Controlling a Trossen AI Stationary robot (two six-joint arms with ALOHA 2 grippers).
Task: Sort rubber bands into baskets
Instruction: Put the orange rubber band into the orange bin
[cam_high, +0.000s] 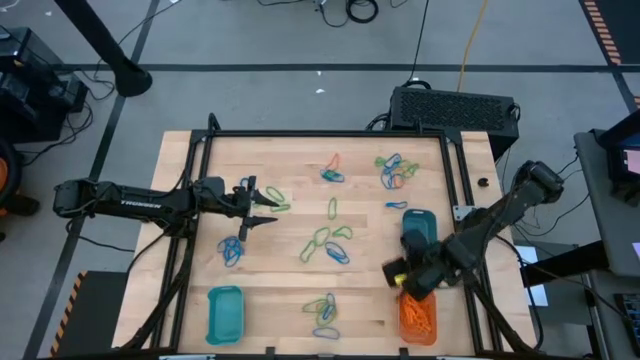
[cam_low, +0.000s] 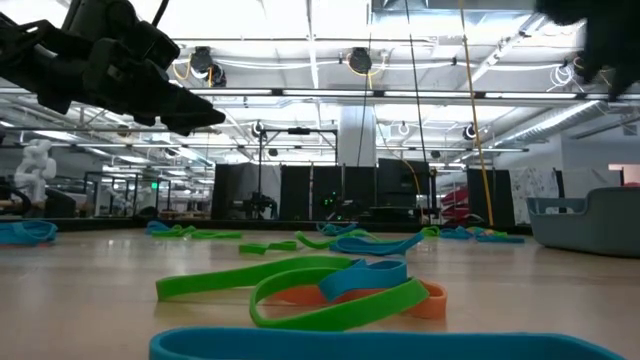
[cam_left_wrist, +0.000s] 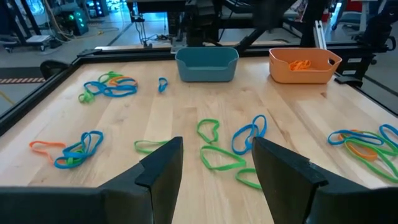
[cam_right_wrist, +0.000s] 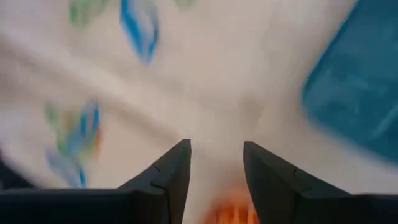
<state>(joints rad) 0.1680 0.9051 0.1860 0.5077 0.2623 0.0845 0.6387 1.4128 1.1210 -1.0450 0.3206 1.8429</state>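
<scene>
Rubber bands in orange, green and blue lie in loose clusters across the wooden table (cam_high: 300, 160), with groups at mid-table (cam_high: 325, 243), far right (cam_high: 393, 170) and near edge (cam_high: 322, 312). A teal basket (cam_high: 420, 228) and an orange basket (cam_high: 418, 318) holding orange bands stand on the right; a second teal basket (cam_high: 225, 312) stands near left. My right gripper (cam_right_wrist: 216, 180) hangs open and tipped downward over the far end of the orange basket (cam_right_wrist: 230, 210), nothing between its fingers. My left gripper (cam_left_wrist: 214, 168) waits open above the table's left side (cam_high: 262, 205), over green and blue bands (cam_left_wrist: 217, 155).
A black frame (cam_high: 330, 133) rims the table. A dark box (cam_high: 455, 108) sits beyond the far right corner. Bare wood shows between the band clusters, mostly along the near left and the far left.
</scene>
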